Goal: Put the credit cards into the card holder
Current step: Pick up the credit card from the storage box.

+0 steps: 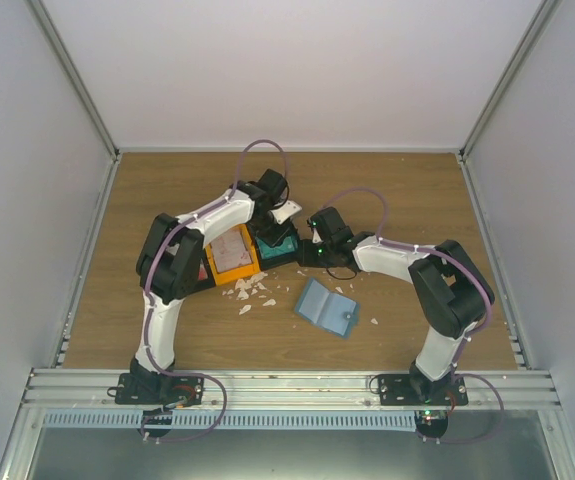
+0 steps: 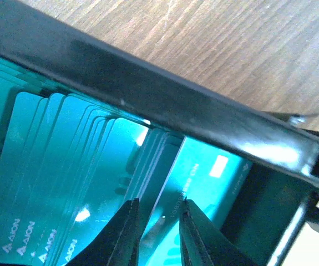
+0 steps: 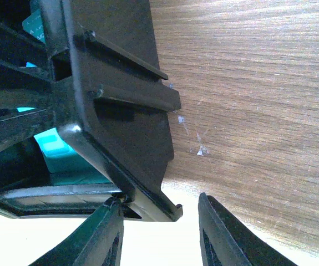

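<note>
Nothing filed yet: card holder (image 1: 325,307) lies mid-frame as my left tool (image 2: 159,215) narrowly straddles teal credit cards (image 2: 65,166) (grip unclear), right tool (image 3: 160,219) half-open.

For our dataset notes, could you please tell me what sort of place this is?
Probably a lab robot test cell: plain white enclosure walls, silver aluminium frame rails, and a brown wooden tabletop.

Bin (image 1: 235,277): left end hidden under the left arm in the top view.
Teal cards (image 2: 81,166): cut off by the left and bottom edges; print partly legible.
Left fingers (image 2: 127,233): tips only in frame; whether they grip the card edge between them is unclear.
Right fingers (image 3: 101,238): cut off at the bottom edge.
White scraps (image 1: 250,292): too small to identify.
</note>
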{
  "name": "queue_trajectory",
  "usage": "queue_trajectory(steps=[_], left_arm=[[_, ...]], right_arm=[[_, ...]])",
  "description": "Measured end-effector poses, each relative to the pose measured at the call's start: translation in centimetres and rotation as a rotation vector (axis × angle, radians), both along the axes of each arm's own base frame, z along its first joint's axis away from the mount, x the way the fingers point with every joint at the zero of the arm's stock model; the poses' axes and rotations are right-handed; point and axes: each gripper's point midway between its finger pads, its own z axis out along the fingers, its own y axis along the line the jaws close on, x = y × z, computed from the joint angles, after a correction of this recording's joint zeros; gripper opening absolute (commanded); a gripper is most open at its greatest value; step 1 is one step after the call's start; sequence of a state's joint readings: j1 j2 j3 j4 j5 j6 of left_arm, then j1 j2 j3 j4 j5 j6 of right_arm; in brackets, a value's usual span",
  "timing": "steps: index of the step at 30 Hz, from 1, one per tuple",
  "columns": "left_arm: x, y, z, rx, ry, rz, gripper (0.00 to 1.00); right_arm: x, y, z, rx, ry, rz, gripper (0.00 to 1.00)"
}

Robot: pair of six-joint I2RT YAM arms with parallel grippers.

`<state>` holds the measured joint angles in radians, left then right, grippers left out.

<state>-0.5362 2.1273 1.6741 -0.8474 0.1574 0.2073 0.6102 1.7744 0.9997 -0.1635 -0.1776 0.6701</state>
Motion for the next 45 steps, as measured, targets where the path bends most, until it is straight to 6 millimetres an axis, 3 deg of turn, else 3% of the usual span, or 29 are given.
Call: queue_trajectory(steps=[13,27,34,37,41,45], left_arm=[[-1.2,-0.4,2.0,-0.063,0.003,-0.006,0.17],[-3.5,-0.5,1.1,-0.063,0.092,0.002,0.18],[-3.6,-0.4,1.1,-0.056,0.095,0.003,0.01],[-3.0,-0.1,1.4,-0.041,0.070,0.002,0.00],[-2.9,-0.2,2.3,-0.048,0.054,0.001,0.00],[-3.0,-0.4,5.4,-0.092,0.010,-0.003,0.00]], right_arm=[[0.0,0.0,0.0,0.002,0.002,0.001,0.38],[0.0,0.1,0.0,0.004,0.002,0.001,0.38],[0.0,0.1,0.0,0.003,0.002,0.002,0.38],[-0.1,0.1,0.0,0.005,0.003,0.003,0.38],[0.1,0.0,0.5,0.010,-0.009,0.003,0.41],[0.6,-0.2,3.4,0.050,-0.069,0.007,0.47]])
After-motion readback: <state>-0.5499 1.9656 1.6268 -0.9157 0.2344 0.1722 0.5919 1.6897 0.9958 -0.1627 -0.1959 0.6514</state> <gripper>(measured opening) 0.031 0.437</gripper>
